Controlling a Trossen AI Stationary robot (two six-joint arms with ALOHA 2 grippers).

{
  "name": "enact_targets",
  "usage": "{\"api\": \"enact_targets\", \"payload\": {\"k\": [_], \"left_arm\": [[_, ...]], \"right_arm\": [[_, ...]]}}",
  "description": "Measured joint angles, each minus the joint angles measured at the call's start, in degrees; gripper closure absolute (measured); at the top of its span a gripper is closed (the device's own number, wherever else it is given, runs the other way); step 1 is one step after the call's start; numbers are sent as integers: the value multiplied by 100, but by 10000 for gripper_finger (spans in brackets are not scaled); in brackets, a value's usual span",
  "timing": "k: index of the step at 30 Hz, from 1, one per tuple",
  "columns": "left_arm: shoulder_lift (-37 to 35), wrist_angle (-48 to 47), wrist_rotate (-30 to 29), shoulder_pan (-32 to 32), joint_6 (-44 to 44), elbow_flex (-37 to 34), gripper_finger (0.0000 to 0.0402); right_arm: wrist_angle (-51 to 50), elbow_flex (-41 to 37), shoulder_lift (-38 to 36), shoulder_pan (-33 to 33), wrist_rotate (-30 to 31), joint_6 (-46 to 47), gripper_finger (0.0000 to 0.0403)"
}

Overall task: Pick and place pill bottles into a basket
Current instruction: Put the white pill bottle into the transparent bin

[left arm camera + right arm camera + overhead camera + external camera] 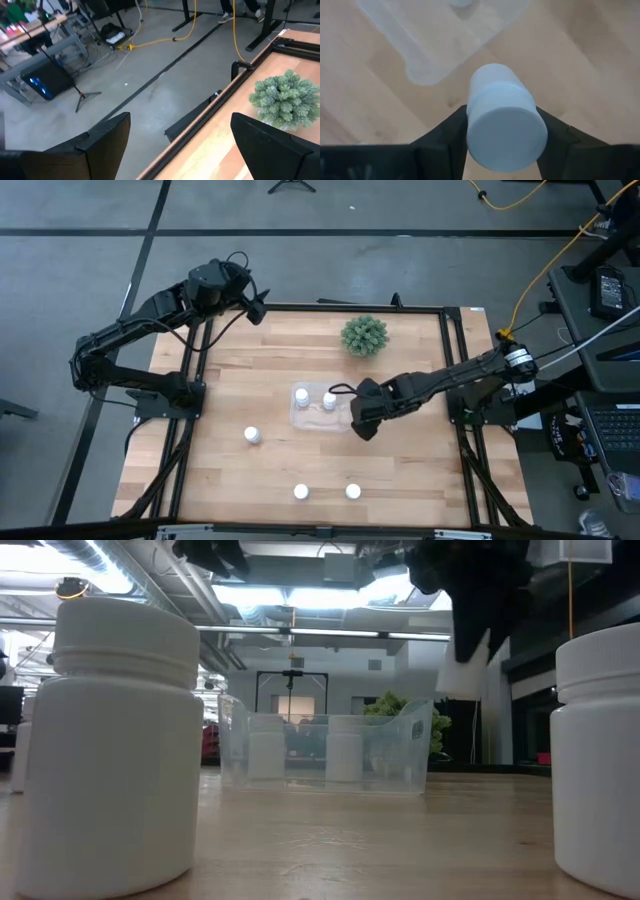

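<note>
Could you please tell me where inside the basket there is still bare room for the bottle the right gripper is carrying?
The basket holds two pill bottles along its far side; its near half is bare. The right gripper, shut on a bottle, hangs by the basket's right edge. The left gripper waits open at the table's far-left corner.

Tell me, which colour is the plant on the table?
The plant is green with spiky tufts; the left wrist view shows it best.
</note>
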Motion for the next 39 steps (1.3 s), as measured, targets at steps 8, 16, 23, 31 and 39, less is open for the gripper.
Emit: {"api": "enact_targets", "payload": {"k": [8, 16, 23, 31, 39], "left_arm": [[0, 329, 1, 2, 353, 2, 64], [0, 374, 9, -1, 282, 2, 64], [-18, 700, -48, -1, 445, 0, 64], [-113, 1026, -714, 2, 789, 2, 64], [-131, 1260, -1306, 327, 797, 2, 64]], "right_arm": [[256, 7, 0, -310, 47, -511, 234], [626, 7, 0, -527, 36, -970, 234], [873, 7, 0, -706, 37, -1292, 234], [1005, 7, 0, -851, -4, -1734, 234], [991, 39, 0, -1055, -467, -2550, 234]]}}
